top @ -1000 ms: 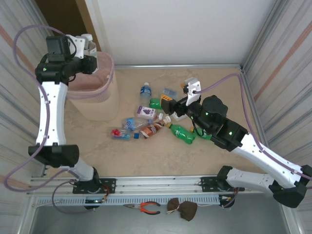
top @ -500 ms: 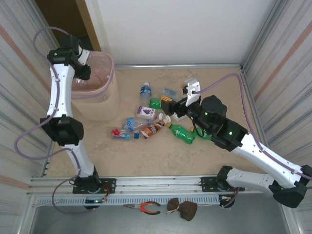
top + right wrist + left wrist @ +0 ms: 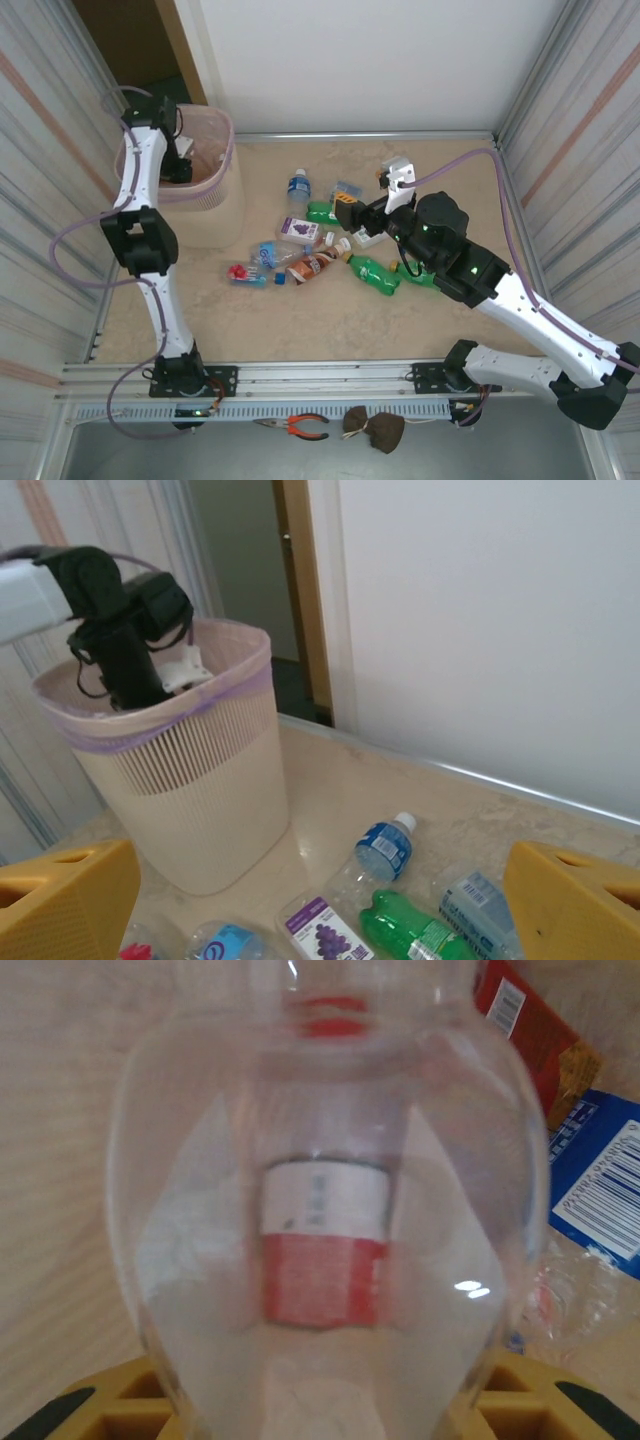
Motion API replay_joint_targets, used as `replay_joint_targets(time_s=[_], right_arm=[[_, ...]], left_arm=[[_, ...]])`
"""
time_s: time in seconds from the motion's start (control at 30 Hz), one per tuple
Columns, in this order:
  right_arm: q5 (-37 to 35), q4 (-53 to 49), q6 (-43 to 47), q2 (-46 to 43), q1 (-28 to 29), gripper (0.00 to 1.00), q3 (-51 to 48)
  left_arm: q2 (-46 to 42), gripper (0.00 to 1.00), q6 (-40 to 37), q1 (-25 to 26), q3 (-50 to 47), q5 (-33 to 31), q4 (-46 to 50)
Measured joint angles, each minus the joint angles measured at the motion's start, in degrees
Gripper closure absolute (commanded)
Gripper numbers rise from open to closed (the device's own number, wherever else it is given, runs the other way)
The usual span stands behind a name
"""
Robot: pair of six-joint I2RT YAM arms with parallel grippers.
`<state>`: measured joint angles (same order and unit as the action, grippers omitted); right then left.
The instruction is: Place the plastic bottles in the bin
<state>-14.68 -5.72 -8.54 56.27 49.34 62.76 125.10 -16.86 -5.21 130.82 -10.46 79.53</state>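
Top external: left claw [image 3: 187,167], gripping bottle [image 3: 325,1210], has entered bin [image 3: 215,212].

Bright even light, soft shadows, L-wrist blurry

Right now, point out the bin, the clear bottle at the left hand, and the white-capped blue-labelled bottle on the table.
bin [image 3: 190,780]: right wrist view, on its slotted side wall.
clear bottle [image 3: 200,1210]: left wrist view, on its bulging body.
white-capped blue-labelled bottle [image 3: 384,848]: right wrist view, on its label.
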Motion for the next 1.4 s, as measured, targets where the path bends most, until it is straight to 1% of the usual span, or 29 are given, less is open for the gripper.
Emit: replay_joint_targets(time_s=[0.23,0.33,0.4,0.6,0.77,0.93,1.07,1.27,1.4], right_arm=[[0.9,0.0,0.0,0.0,-0.3,0.07,-0.9],[1.1,0.0,0.0,0.0,-0.3,0.07,-1.2],[1.1,0.0,0.0,0.0,-0.3,0.07,-1.2],[1.1,0.0,0.0,-0.1,-0.3,0.07,-1.2],[1.0,-0.2,0.0,-0.1,-0.3,0.07,-1.2],[0.7,-2.6,0.0,-0.1,-0.9,0.07,-1.1],[0.7,-5.6,-0.9,-0.1,-3.2,0.06,-0.8],[2.6,-9.4,-3.4,-0.1,-7.9,0.06,0.1],[3.9,-10.9,-4.5,-0.1,-9.2,0.06,0.2]], left_arm=[[3.2,0.54,0.6,-0.3,-3.3,4.9,0.3],[3.6,0.48,0.8,-0.3,-4.8,6.9,0.1],[3.6,0.4,0.9,-0.3,-5.2,7.8,0.1],[2.3,0.32,1.9,-0.5,-5.2,11.1,-0.7],[-0.2,0.29,2.1,-0.4,-5.2,13.9,-1.8],[-4.5,0.27,2.3,-0.3,-4.8,15.8,-1.8],[-8.1,0.27,2.6,-0.3,-3.7,17.5,-1.8],[-12.0,0.27,3.4,-0.3,-3.3,20.6,-1.9],[-14.5,0.27,4.3,-0.1,-3.2,23.8,-2.7]])
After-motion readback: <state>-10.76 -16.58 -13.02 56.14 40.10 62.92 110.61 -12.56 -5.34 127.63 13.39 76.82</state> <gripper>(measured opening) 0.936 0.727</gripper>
